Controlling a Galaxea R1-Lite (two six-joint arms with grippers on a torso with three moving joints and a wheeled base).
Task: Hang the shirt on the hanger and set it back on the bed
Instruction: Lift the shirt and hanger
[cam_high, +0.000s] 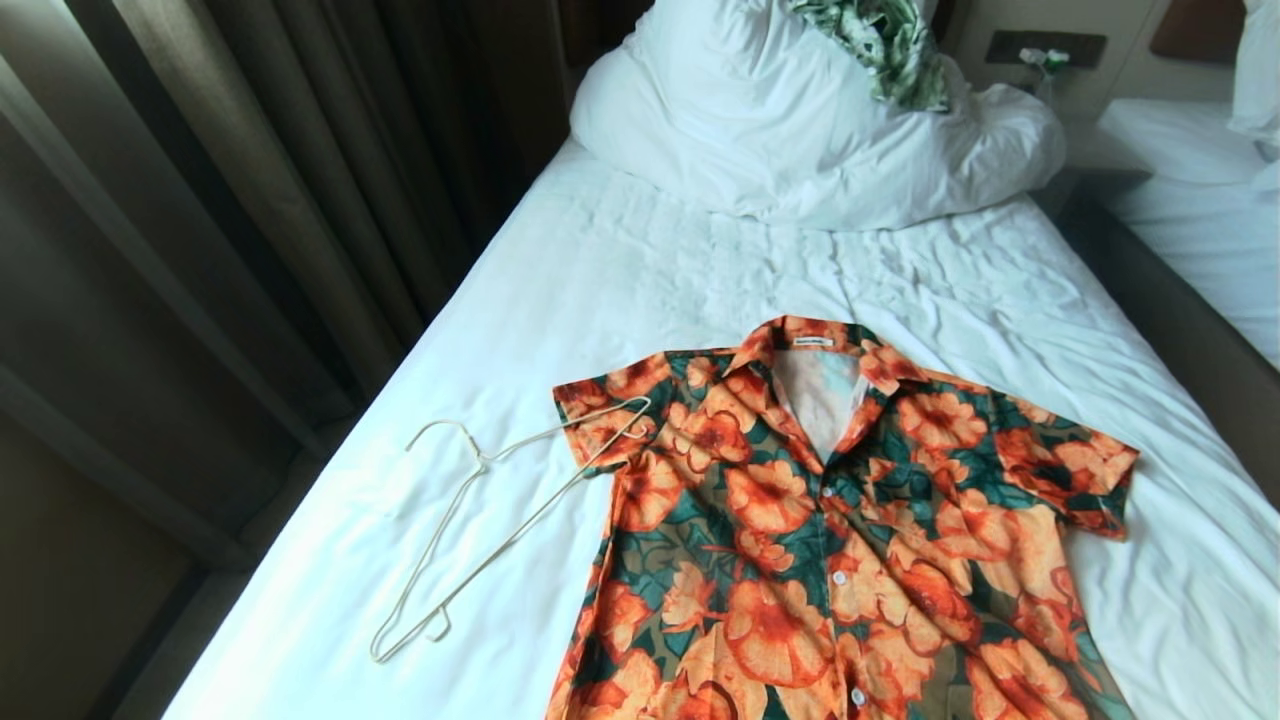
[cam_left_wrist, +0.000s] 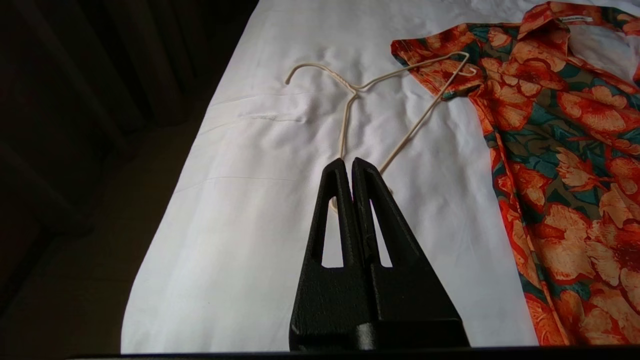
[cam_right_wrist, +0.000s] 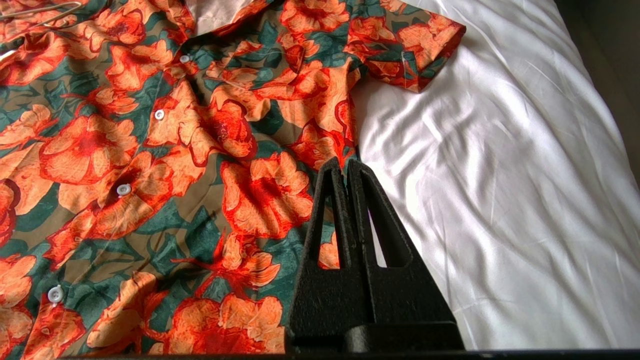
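Note:
The orange-flowered shirt (cam_high: 830, 540) lies flat and buttoned on the bed (cam_high: 620, 270), collar toward the pillow. The cream wire hanger (cam_high: 480, 520) lies on the sheet at the shirt's left, one shoulder tip resting on the left sleeve. Neither arm shows in the head view. In the left wrist view my left gripper (cam_left_wrist: 348, 162) hangs shut and empty above the sheet, short of the hanger (cam_left_wrist: 380, 85), with the shirt (cam_left_wrist: 565, 150) to one side. My right gripper (cam_right_wrist: 342, 164) is shut and empty above the shirt's (cam_right_wrist: 165, 165) right side seam.
A bunched white duvet and pillow (cam_high: 800, 130) fill the head of the bed, with a green-and-white patterned cloth (cam_high: 885, 45) on top. Dark curtains (cam_high: 230, 170) hang along the bed's left side. A second white bed (cam_high: 1200, 200) stands to the right across a narrow gap.

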